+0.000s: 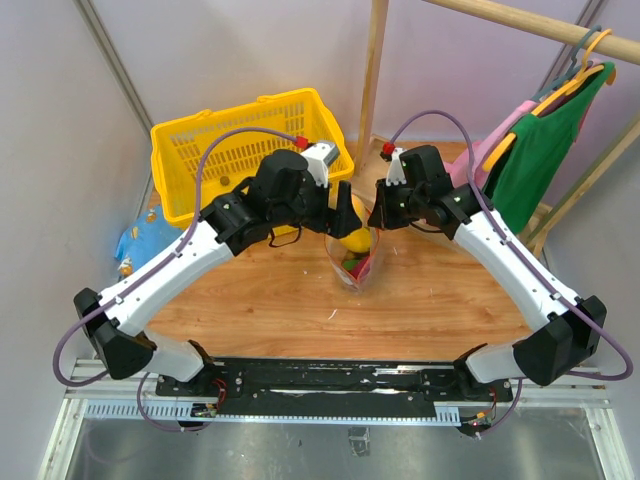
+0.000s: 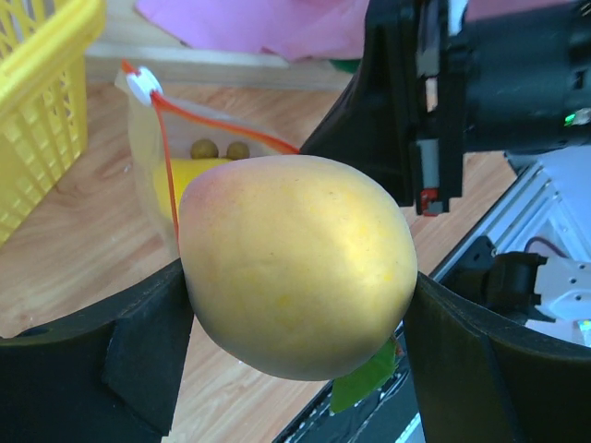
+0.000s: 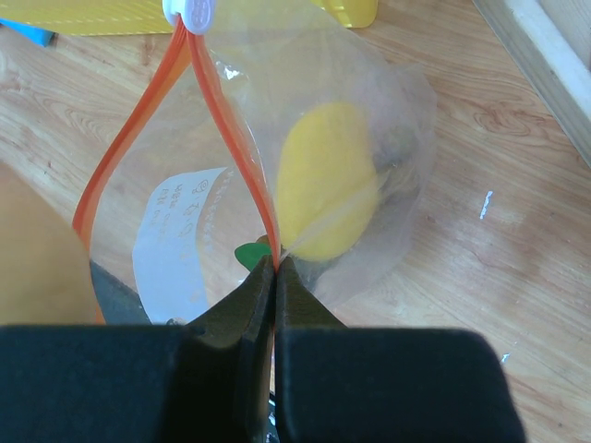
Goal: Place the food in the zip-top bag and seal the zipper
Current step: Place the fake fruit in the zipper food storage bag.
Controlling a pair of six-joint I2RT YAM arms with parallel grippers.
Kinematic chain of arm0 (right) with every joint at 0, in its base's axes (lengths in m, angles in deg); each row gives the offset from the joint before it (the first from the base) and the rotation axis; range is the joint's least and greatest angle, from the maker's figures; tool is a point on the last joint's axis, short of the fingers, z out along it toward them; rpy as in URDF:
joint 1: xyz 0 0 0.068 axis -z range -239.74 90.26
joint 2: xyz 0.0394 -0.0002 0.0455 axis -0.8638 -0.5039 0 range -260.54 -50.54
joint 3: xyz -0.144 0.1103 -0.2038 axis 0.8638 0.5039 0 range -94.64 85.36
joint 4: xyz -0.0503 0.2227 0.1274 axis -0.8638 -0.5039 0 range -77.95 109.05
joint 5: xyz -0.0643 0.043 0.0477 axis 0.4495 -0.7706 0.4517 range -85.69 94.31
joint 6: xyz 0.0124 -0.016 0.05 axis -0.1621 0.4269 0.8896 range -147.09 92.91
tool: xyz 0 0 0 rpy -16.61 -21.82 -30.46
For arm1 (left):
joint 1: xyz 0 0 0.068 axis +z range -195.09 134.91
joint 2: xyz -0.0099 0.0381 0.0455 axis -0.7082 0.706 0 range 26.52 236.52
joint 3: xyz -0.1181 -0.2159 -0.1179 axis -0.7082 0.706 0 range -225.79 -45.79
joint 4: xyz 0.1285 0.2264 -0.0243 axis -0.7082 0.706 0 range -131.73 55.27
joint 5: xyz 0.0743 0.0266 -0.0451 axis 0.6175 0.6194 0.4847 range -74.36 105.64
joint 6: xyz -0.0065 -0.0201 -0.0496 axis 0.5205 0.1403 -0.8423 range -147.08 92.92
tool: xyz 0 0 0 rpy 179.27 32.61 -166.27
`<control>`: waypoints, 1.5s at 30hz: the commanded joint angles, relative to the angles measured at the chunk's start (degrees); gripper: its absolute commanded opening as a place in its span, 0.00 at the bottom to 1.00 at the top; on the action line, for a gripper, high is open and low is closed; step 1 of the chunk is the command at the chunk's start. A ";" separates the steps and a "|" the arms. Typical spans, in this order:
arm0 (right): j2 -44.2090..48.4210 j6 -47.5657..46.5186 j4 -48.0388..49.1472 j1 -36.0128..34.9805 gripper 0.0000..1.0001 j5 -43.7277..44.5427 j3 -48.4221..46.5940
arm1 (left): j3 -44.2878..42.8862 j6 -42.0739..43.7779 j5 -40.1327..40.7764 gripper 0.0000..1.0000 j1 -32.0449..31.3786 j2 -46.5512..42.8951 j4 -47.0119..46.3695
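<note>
My left gripper is shut on a yellow-orange round fruit with a green leaf and holds it just above the mouth of the zip-top bag. My right gripper is shut on the red-orange zipper and holds the bag's mouth open and upright. The white slider sits at the far end of the strip. Inside the bag lie another yellow fruit and olive-brown grapes. A dark red-purple piece shows low in the bag in the top view.
A yellow basket stands behind the left arm. A blue packet lies at the table's left edge. A wooden post and a rack with green and pink garments stand at the back right.
</note>
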 commanded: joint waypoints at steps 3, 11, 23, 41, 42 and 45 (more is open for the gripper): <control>-0.16 0.65 1.84 -1.20 0.01 0.44 -0.43 | 1.63 -0.30 4.91 0.32 -3.26 1.57 0.34; 0.46 0.65 1.75 -1.24 0.01 0.31 0.08 | 1.16 -0.42 10.60 0.65 -5.35 5.88 2.92; 0.04 0.65 1.71 -1.24 0.01 -0.08 -0.41 | 0.26 -0.17 11.95 0.94 -5.35 5.24 4.30; -0.37 3.31 1.50 -1.24 0.01 -0.55 -0.64 | -4.94 -2.86 20.28 0.99 -5.35 2.65 16.49; -0.36 3.30 1.51 -1.25 0.00 -0.53 -0.67 | -5.12 -3.35 21.62 0.99 -5.35 2.55 17.82; -0.39 3.30 1.53 -1.24 0.00 -0.53 -0.68 | -3.96 -4.53 24.42 0.98 -5.19 2.44 20.30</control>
